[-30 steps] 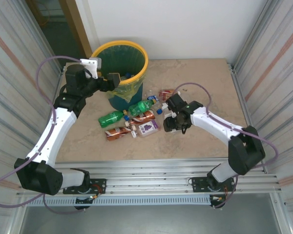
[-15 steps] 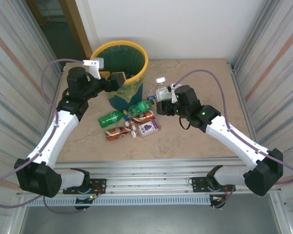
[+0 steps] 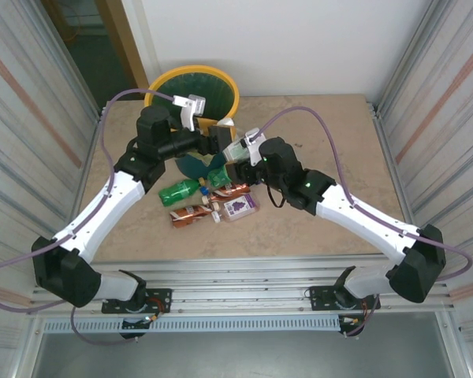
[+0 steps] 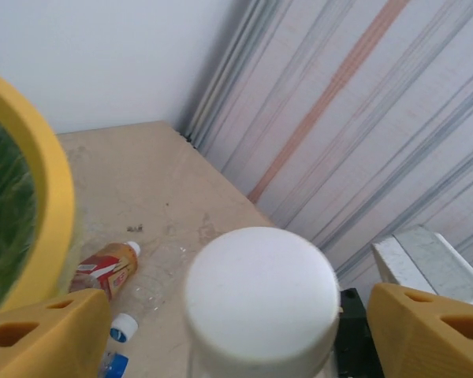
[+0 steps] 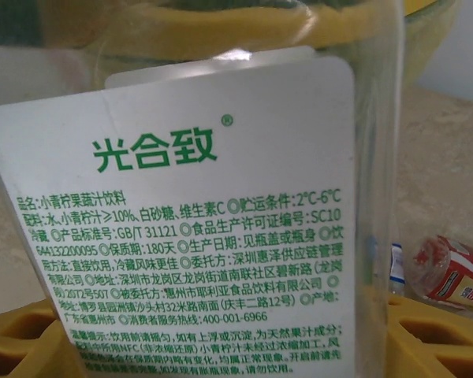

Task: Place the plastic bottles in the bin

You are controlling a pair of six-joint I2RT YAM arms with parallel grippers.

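Note:
My right gripper (image 3: 240, 157) is shut on a clear plastic bottle (image 3: 234, 149) with a white label in green print (image 5: 221, 205). It holds the bottle in the air just right of the bin (image 3: 192, 69). My left gripper (image 3: 222, 135) reaches in from the left. Its yellow fingers (image 4: 43, 335) stand either side of the bottle's white cap (image 4: 260, 299), with a gap on both sides. The bin's yellow rim (image 4: 51, 189) is close by, and behind the bottle (image 5: 299, 24). More bottles lie below: green (image 3: 177, 191), brown-orange (image 3: 193, 215) and purple-labelled (image 3: 240, 206).
An orange-brown bottle (image 4: 106, 268) and a clear one with a white and blue cap (image 4: 142, 295) lie at the bin's foot. A red-labelled bottle (image 5: 457, 276) lies to the right. Striped cloth curtains (image 3: 433, 94) close in both sides of the table.
The right arm lifted the clear bottle from the table's middle and carried it left to the bin. The left gripper swung right from the bin rim to the bottle's cap, jaws narrowing.

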